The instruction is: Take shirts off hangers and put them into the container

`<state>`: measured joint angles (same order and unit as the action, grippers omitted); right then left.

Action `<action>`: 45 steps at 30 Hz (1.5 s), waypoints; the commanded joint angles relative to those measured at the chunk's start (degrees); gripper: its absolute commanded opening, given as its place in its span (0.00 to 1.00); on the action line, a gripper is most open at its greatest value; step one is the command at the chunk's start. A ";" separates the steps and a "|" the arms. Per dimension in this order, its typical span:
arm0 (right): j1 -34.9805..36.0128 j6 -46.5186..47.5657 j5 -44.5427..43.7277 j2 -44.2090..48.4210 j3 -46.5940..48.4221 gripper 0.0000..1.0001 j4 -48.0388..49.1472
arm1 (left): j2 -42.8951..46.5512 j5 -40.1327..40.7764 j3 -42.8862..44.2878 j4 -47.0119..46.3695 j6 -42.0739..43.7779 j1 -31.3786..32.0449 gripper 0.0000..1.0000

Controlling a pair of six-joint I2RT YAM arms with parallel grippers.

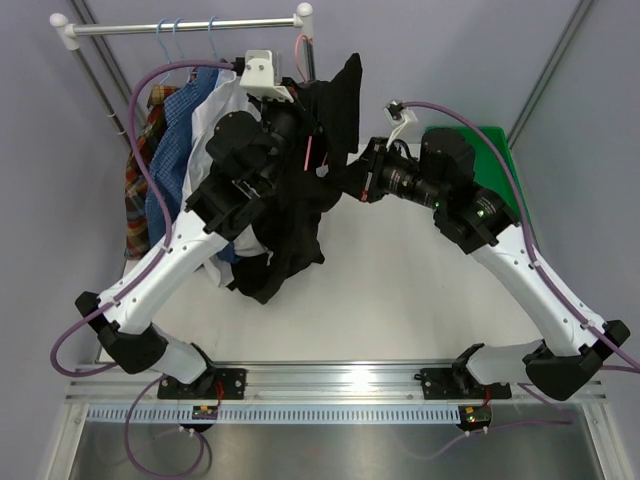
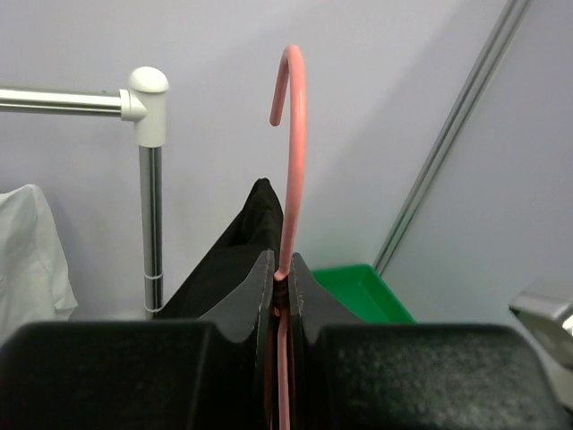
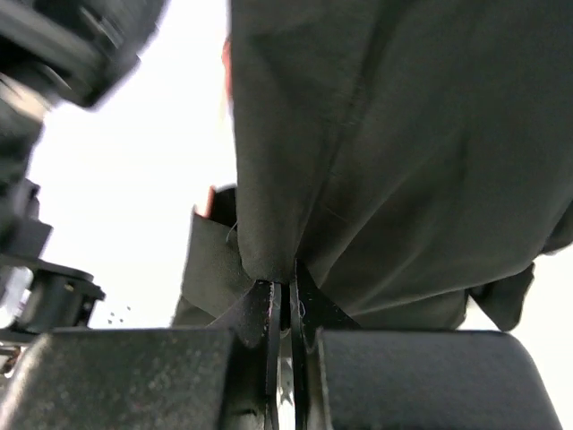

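My left gripper [image 2: 285, 269] is shut on the neck of a pink hanger [image 2: 295, 134], whose hook stands free in the air to the right of the rail's end post. The black shirt [image 1: 300, 200] hangs from this hanger and drapes down behind the left arm. My right gripper [image 3: 288, 291] is shut on a fold of the black shirt [image 3: 403, 134] at its right side. The green container [image 1: 492, 150] lies behind the right arm, and its corner [image 2: 358, 291] shows in the left wrist view.
A white-and-grey rail [image 1: 180, 27] crosses the back left. On it hang light blue hangers [image 1: 170, 42] carrying a white shirt [image 1: 215, 110], a blue checked shirt [image 1: 165, 165] and a red-brown plaid shirt [image 1: 135, 190]. The rail's end post [image 2: 150, 179] stands close to the left gripper.
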<state>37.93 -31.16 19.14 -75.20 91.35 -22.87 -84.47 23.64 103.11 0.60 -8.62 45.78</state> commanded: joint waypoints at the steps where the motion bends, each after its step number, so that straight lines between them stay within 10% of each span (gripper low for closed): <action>1: 1.00 2.85 2.49 1.99 -3.18 0.00 -6.04 | 2.02 4.31 0.51 -15.89 -1.31 -0.16 0.00; 28: 1.53 6.48 11.42 4.71 -7.48 0.01 -12.06 | -2.37 13.46 -3.79 -35.23 8.18 -0.16 0.00; 34: 1.62 6.97 4.52 4.80 -6.20 0.31 -11.75 | -1.85 11.61 -6.34 -32.86 6.86 -0.16 0.00; 38: 1.62 10.14 -2.77 6.02 -0.48 0.72 -17.28 | -0.88 9.68 -8.88 -32.94 8.18 -0.08 0.00; 45: 1.71 17.79 0.80 11.30 -0.39 0.80 -11.50 | -0.52 7.74 -9.24 -29.08 9.06 0.01 0.00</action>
<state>38.74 -18.70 17.72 -66.89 89.23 -36.29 -87.92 32.80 93.34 -24.27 0.45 46.00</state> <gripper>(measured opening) 0.797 0.079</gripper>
